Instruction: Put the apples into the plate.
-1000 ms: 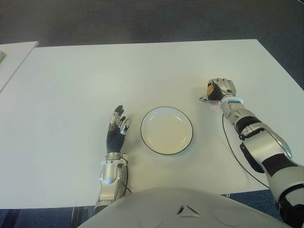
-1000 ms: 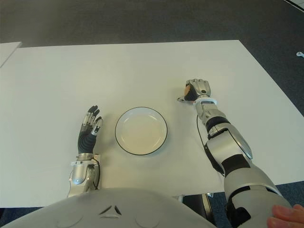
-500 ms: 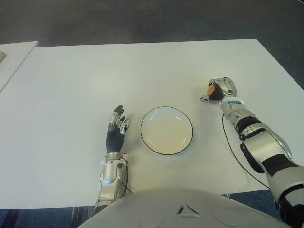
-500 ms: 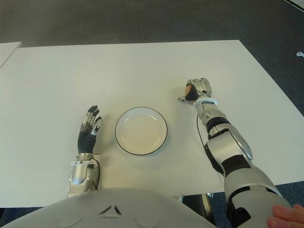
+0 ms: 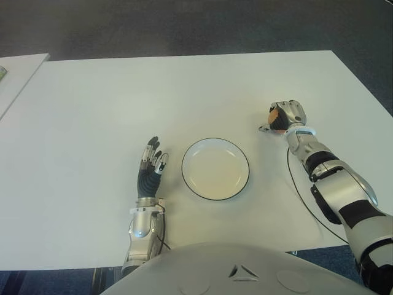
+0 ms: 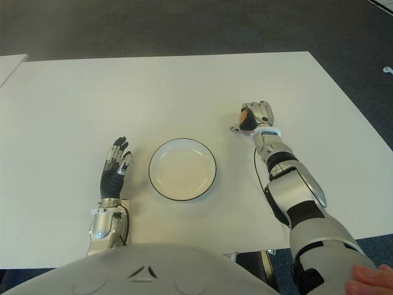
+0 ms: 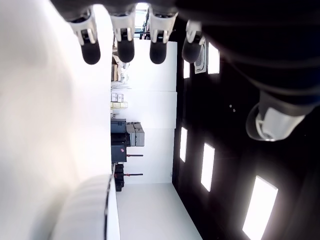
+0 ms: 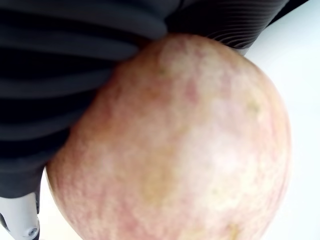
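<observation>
While the left hand (image 5: 151,167) shows just left of the plate (image 5: 215,168), fingers (image 7: 90,50) spread and holding nothing, the plate itself sits bare on the white counter (image 5: 184,92). Right of the plate, set a little farther back, the right hand (image 5: 285,116) has its fingers wrapped round an apple (image 8: 175,145). Likely firm, smooth, moderately heavy; an enclosing grip around its widest part suits.

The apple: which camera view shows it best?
The right wrist view: the apple fills the picture, pressed against the dark fingers of the right hand. Both eye views show only a small orange patch of it inside that hand. The left wrist view does not show it.
</observation>
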You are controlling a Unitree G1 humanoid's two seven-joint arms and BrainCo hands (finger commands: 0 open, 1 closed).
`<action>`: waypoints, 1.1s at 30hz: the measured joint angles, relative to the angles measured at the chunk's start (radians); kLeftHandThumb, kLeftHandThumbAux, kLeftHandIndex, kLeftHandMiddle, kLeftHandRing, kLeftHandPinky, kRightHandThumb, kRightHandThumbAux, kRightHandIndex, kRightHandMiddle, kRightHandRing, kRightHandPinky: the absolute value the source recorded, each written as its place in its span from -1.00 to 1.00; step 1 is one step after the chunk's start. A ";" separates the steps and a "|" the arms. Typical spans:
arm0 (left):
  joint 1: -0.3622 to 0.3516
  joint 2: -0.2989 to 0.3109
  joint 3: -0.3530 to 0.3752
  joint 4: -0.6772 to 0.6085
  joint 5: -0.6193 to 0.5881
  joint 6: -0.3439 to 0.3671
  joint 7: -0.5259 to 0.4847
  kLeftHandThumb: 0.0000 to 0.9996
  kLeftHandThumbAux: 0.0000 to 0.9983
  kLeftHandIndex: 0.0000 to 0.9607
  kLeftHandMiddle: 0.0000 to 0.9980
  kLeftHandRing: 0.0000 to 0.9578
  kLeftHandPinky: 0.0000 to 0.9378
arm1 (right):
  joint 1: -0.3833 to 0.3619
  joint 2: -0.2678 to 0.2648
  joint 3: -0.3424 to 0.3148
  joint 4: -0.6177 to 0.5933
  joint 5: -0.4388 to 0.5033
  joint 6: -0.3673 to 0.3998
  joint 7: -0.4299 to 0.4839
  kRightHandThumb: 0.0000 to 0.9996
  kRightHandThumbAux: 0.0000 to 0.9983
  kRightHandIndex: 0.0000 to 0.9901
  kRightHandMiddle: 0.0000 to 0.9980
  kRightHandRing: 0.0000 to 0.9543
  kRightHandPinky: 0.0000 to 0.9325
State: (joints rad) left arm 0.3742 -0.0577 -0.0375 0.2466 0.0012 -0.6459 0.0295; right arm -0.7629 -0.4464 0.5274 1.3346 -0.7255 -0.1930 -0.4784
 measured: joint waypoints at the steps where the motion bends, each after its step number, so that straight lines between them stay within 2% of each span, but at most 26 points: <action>1: 0.000 0.000 0.000 0.000 0.000 0.001 0.000 -1.00 -0.13 -1.00 -1.00 -1.00 -1.00 | -0.002 0.000 0.000 0.001 0.000 -0.003 0.000 0.71 0.36 -0.20 0.02 0.54 -0.84; 9: 0.000 -0.002 0.010 -0.001 0.000 0.000 0.000 -1.00 -0.12 -1.00 -1.00 -1.00 -1.00 | -0.032 -0.001 -0.005 0.006 0.003 -0.034 0.003 0.71 0.36 -0.21 0.02 0.54 -0.75; 17: 0.000 -0.005 0.017 -0.004 0.001 0.009 0.000 -1.00 -0.15 -1.00 -1.00 -1.00 -1.00 | -0.039 -0.016 -0.023 -0.037 0.006 -0.154 -0.058 0.71 0.36 -0.21 0.04 0.59 -0.50; 20: 0.000 -0.005 0.017 -0.007 0.002 0.017 0.001 -0.99 -0.16 -1.00 -1.00 -1.00 -1.00 | -0.042 -0.016 -0.030 -0.057 0.006 -0.193 -0.086 0.71 0.36 -0.20 0.05 0.63 -0.34; 22: 0.000 -0.006 0.017 -0.010 0.005 0.020 0.002 -0.98 -0.15 -1.00 -1.00 -1.00 -1.00 | -0.043 -0.016 -0.033 -0.073 0.006 -0.216 -0.099 0.71 0.36 -0.19 0.06 0.67 -0.06; 25: 0.000 -0.006 0.017 -0.013 0.010 0.021 0.008 -0.97 -0.14 -1.00 -1.00 -1.00 -1.00 | -0.043 -0.016 -0.036 -0.094 0.006 -0.245 -0.110 0.71 0.36 -0.19 0.07 0.69 0.10; 28: 0.000 -0.006 0.017 -0.016 0.013 0.021 0.010 -0.98 -0.14 -1.00 -1.00 -1.00 -1.00 | -0.043 -0.015 -0.036 -0.114 0.005 -0.264 -0.118 0.71 0.36 -0.19 0.07 0.73 0.45; 33: 0.000 -0.006 0.017 -0.018 0.016 0.021 0.011 -1.00 -0.15 -1.00 -1.00 -1.00 -1.00 | -0.043 -0.015 -0.034 -0.144 0.000 -0.294 -0.138 0.71 0.36 -0.19 0.07 0.76 0.60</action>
State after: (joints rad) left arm 0.3746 -0.0634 -0.0204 0.2289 0.0169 -0.6250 0.0408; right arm -0.8062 -0.4616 0.4931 1.1904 -0.7253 -0.4872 -0.6164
